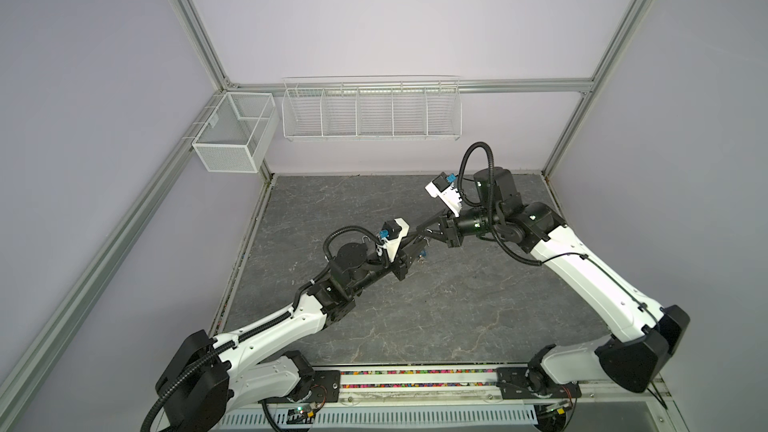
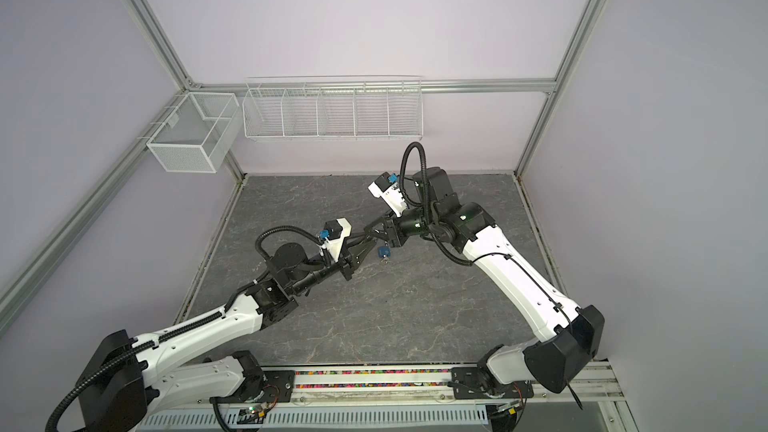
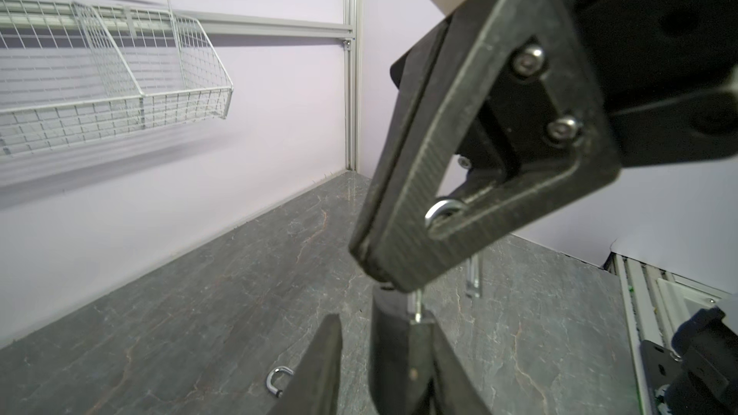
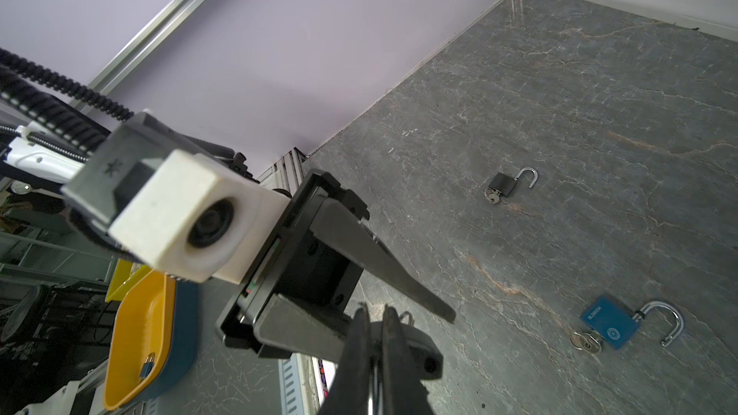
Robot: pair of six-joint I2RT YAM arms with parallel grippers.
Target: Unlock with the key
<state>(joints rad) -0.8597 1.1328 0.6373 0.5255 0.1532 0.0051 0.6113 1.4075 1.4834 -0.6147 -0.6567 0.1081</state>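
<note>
My right gripper (image 4: 375, 309) is shut on a thin metal key, hard to make out, above the middle of the table. The key's blade (image 3: 417, 309) runs into a small dark padlock (image 3: 393, 353). That padlock hangs between the fingers of my left gripper (image 3: 379, 319), which stands open, with a gap showing beside one finger (image 3: 321, 361). In both top views the two grippers meet tip to tip (image 1: 426, 236) (image 2: 369, 236). Two more padlocks lie on the table with shackles open and keys in them: a blue padlock (image 4: 609, 323) (image 2: 384, 252) and a black padlock (image 4: 502, 184).
A white wire basket (image 1: 370, 110) with dividers hangs on the back wall and a white mesh box (image 1: 237, 130) on the left wall. A shackle (image 3: 279, 379) on the table shows beside my left finger. A yellow tray (image 4: 135, 333) sits beyond the table's edge. The marble tabletop (image 1: 415, 317) spreads in front.
</note>
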